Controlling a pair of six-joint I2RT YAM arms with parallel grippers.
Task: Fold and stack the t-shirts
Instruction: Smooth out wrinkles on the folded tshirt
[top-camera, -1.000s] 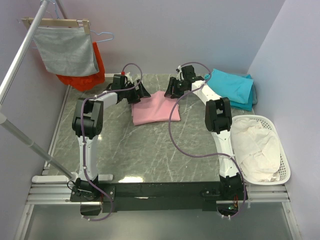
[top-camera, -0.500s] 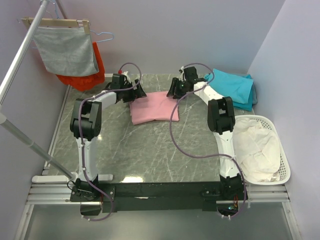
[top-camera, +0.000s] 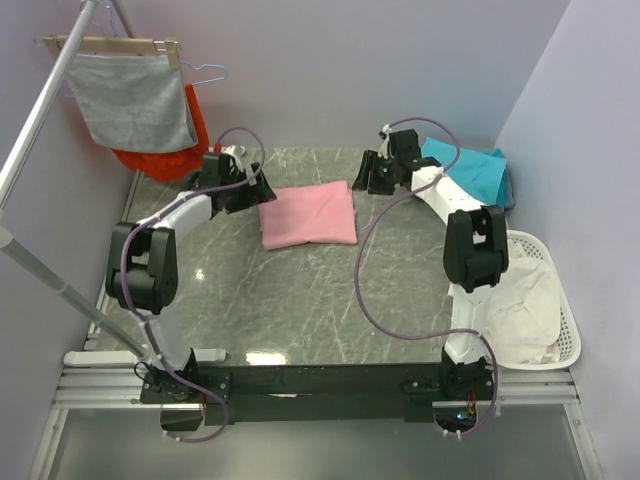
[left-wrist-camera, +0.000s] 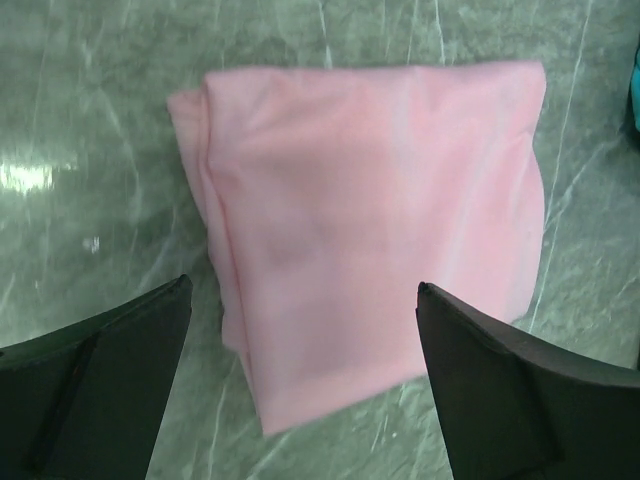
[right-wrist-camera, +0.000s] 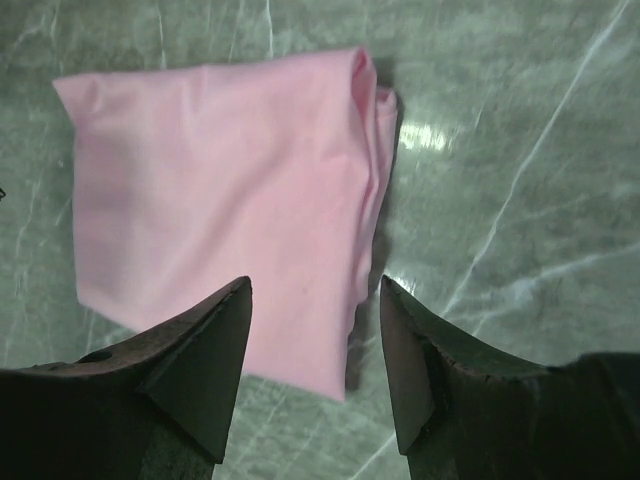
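A grey-green marbled counter (top-camera: 300, 300) fills the middle of the overhead view, boxed in by pale lilac walls. A grey cloth (top-camera: 135, 100) and an orange-red garment (top-camera: 197, 125) hang on hangers in the upper left of the frame. The light pink t-shirt (top-camera: 308, 215) lies just above the centre of the frame, folded into a compact, nearly square packet flat on the counter. A second ago both arms crowded over its far edge. Now they have swung outward. The left pincer (top-camera: 258, 190) sits just off the shirt's upper left corner with its fingers spread wide and nothing between them. The right pincer (top-camera: 362, 178) hovers just beyond the upper right corner, fingers also apart and empty. Both wrist views look down on the pink packet from above and show bare dark fingertips, with layered fold edges along one side of the cloth. The teal t-shirts (top-camera: 470, 175) rest in a pile in the upper right of the frame, well apart from the pink one. A white basket (top-camera: 572, 345) holding pale cloth (top-camera: 515, 300) stands at the right edge. The retreat suggests the folding of the pink shirt is finished. It most likely remains to carry it over to the teal pile to stack it.
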